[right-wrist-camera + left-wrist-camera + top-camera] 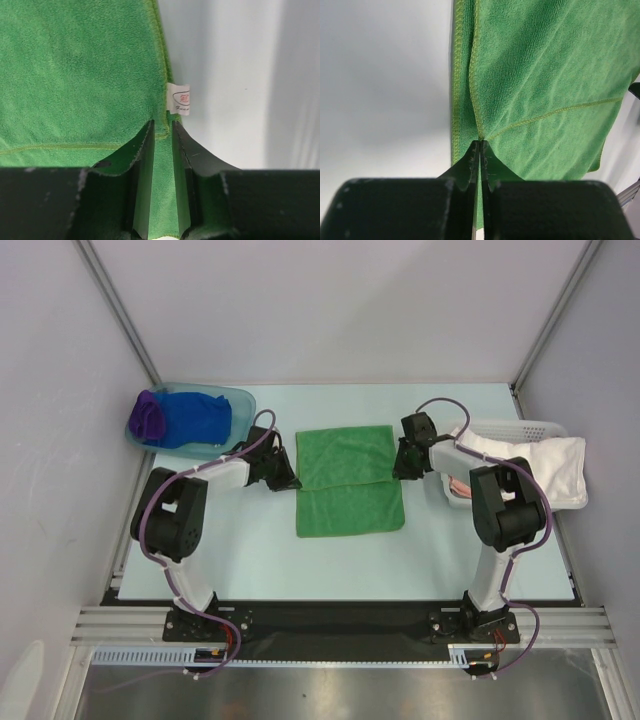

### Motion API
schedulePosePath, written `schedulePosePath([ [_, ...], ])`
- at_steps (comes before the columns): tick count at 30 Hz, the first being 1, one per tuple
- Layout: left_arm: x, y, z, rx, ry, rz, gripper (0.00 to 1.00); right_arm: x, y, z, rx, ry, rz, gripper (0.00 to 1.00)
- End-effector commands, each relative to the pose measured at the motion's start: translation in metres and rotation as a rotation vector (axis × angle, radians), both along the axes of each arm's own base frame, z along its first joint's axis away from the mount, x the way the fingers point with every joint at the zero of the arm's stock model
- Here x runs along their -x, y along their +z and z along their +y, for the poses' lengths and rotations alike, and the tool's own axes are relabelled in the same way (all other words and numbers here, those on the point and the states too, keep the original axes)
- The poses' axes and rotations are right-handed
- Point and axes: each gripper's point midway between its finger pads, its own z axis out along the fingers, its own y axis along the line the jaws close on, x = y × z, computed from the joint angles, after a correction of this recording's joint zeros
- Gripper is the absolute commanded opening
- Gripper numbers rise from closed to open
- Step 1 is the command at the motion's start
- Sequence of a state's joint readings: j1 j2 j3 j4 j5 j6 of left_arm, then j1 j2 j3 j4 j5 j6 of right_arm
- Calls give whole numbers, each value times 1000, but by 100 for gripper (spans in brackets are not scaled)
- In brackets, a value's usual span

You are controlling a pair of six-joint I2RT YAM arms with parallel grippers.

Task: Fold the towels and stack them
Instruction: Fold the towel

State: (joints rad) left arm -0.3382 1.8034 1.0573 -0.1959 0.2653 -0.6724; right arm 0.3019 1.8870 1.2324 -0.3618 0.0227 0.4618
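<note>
**Green towel between both tools, mid-surface**

Top view: green towel (348, 485) lies flat at the middle of the surface (260, 560), one layer lying over another, with the lower strip of the under layer showing; left tool (290, 482) at its left edge, right tool (400, 468) at its right edge; blue towel (198, 420) and purple towel (148, 418) bunched together in the teal tub (240, 400) at far left; white basket (530, 427) at far right with white cloth (545, 465) hanging over its rim.

Left wrist: left tool (480, 142) closed, fingers pressed together on a stitched hem of the green towel (545, 75); cloth puckers towards the tips.

Right wrist: right tool (163, 125) has its jaws slightly apart, with the towel's hem in the gap; cannot tell whether they press it; small white label (180, 99) sticks out from the hem just beyond the tips.
</note>
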Motion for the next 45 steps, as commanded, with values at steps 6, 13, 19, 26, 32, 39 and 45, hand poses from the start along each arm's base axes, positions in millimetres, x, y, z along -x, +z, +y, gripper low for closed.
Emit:
schedulePosePath([
  [6,-8,6,-8,13,-20,-39,3,-22,21,7,32,-3,-82,26],
  [13,-8,5,-8,13,-22,-36,4,-21,14,5,54,-7,-68,27],
  [19,-9,5,-8,13,-23,-40,3,-21,13,3,67,-10,-69,28],
  [26,-9,4,-8,14,-23,-37,3,-21,6,5,66,-9,-61,28],
  [32,-8,4,-9,15,-26,-39,3,-23,4,7,65,-9,-61,27],
  [39,-8,2,-9,15,-27,-36,3,-24,11,7,71,-10,-69,11],
  [45,-11,9,-9,17,-23,-49,3,-28,28,5,74,-3,-94,2],
])
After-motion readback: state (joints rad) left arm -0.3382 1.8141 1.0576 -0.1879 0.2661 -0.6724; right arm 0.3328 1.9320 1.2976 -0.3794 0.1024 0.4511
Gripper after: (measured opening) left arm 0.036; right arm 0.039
